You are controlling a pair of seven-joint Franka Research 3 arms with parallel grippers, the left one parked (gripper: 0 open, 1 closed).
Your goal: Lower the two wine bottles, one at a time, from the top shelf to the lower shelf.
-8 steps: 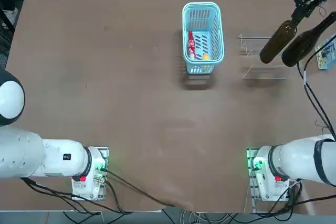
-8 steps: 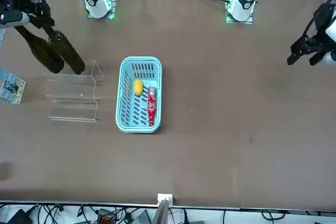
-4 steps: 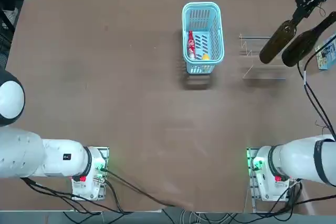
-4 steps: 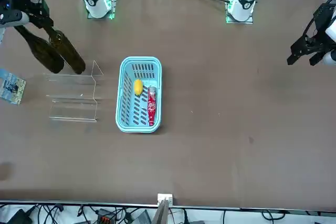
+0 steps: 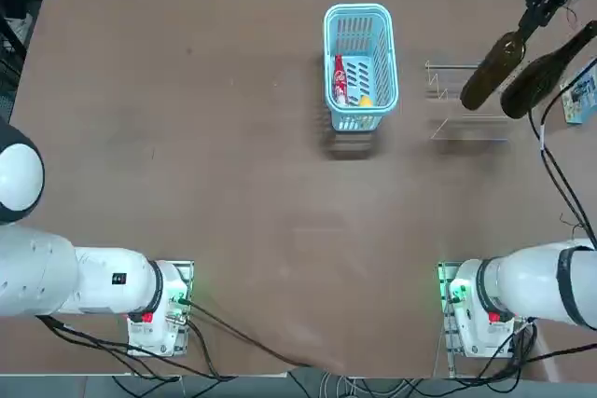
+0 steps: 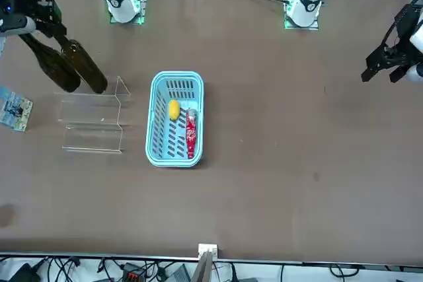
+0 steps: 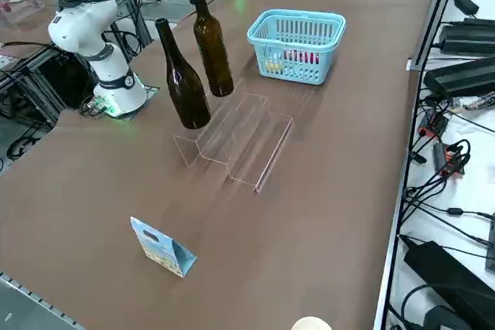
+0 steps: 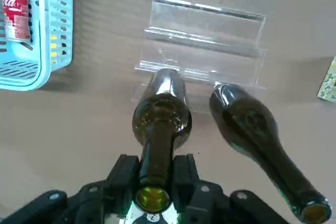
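**We now have the first bottle gripped at the neck, on the top shelf**

On the brown table (image 5: pixel 233 184) our clear stand sits beside the light blue basket (image 5: pixel 360 62), its faint edges marking a top shelf (image 7: pixel 203 133) and a lower shelf (image 7: pixel 259 141) stepping down toward the table. In the side view both wine bottles stand upright at the high end of that stand. The nearer one (image 7: pixel 184 83) is free. The other bottle (image 7: pixel 212 48), the one closer to the basket, is the one we are working on.

What has changed over the last second is small but decisive. A second ago our right hand (image 8: pixel 156 174) was around the neck with a little slack; now the fingers have come fully in and are clamped on the neck just below the mouth, as the wrist view shows plainly. The bottle itself has hardly shifted between the earlier overhead views and this one; at most it has crept slightly.

We judge the grasp finished and the transfer about to start. Neither bottle has reached the lower shelf yet, so the task is at its first stage. The next move calls for a lift straight up, then a short carry over the step. The free bottle stands just beside the held one, and a sideways swing could knock it over.
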